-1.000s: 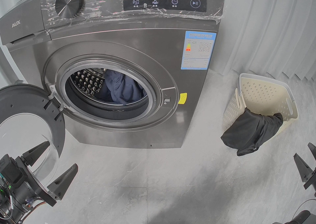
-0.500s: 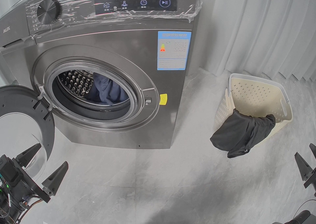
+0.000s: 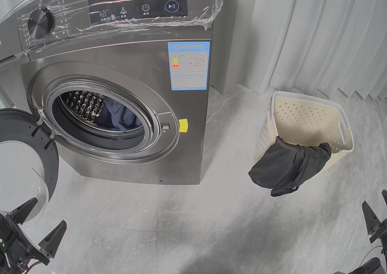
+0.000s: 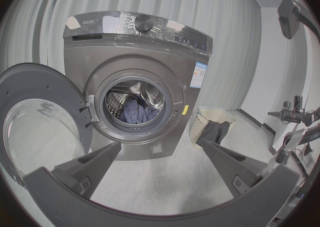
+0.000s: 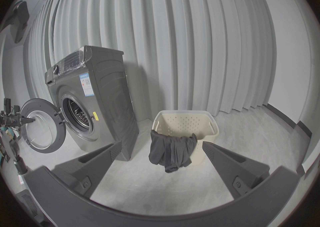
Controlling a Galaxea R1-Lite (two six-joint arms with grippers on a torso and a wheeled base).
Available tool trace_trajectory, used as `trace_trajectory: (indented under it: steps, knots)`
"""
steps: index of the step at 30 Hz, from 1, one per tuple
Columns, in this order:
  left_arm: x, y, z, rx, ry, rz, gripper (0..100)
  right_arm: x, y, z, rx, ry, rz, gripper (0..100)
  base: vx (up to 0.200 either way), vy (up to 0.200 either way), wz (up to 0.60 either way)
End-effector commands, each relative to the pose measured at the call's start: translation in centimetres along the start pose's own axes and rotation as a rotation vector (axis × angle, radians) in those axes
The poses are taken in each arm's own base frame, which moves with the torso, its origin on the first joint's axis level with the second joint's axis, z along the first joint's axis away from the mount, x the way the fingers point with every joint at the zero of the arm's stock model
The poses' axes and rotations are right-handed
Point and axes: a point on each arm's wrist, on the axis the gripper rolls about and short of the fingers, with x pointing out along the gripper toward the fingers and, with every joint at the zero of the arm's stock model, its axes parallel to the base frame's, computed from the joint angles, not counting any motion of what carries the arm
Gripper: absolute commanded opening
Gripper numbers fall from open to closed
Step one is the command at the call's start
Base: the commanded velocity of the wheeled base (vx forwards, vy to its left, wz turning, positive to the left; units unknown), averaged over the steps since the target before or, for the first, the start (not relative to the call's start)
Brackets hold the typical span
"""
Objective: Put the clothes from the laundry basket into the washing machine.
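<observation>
1. hanging over the near rim of the cream laundry basket (image 3: 346,125), a black garment (image 3: 288,166) droops down the outside wall toward the grey floor (image 3: 201,222), with its upper part still inside the basket.
2. the washing machine (image 3: 121,57) stands to the left of the basket, near it but apart, and its round door (image 3: 16,154) is swung wide open on the left-side hinge.
3. a dark blue bundle of clothes (image 3: 117,117) lies inside the drum, toward the right of the opening.
4. the left gripper (image 3: 49,211) sits low, just in front of the open door, with its claw spread wide and nothing between the fingers.
5. the right gripper (image 5: 160,146) sits low on the near side of the basket, well apart from the black garment, with its claw also spread and empty.
6. a pale pleated curtain (image 3: 322,25) hangs behind both machine and basket, and clear plastic film (image 3: 209,1) wraps the machine's control panel.
</observation>
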Motion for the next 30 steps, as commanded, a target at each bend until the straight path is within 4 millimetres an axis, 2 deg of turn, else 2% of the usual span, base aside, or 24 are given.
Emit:
trace_trajectory:
  steps: [1,6,14,30]
  knots:
    - [-2.7,0.1,-1.4,-0.022,-0.085,-0.011,100,-2.4,0.2,-1.8,-0.008,-0.051,0.001,100,0.000,0.000,0.00]
    - [-3.7,0.2,-2.6,-0.012,-0.076,0.042,100,-2.8,0.2,-2.8,-0.002,-0.029,-0.004,100,0.000,0.000,0.00]
    - [-4.7,0.1,-4.5,0.001,-0.022,0.105,100,-2.8,0.1,-3.6,0.010,0.047,-0.015,100,0.000,-0.200,0.00]
    - [-4.7,0.1,-4.6,-0.009,-0.018,0.132,100,-2.8,0.1,-3.7,0.009,0.051,-0.012,100,0.000,-0.200,0.00]
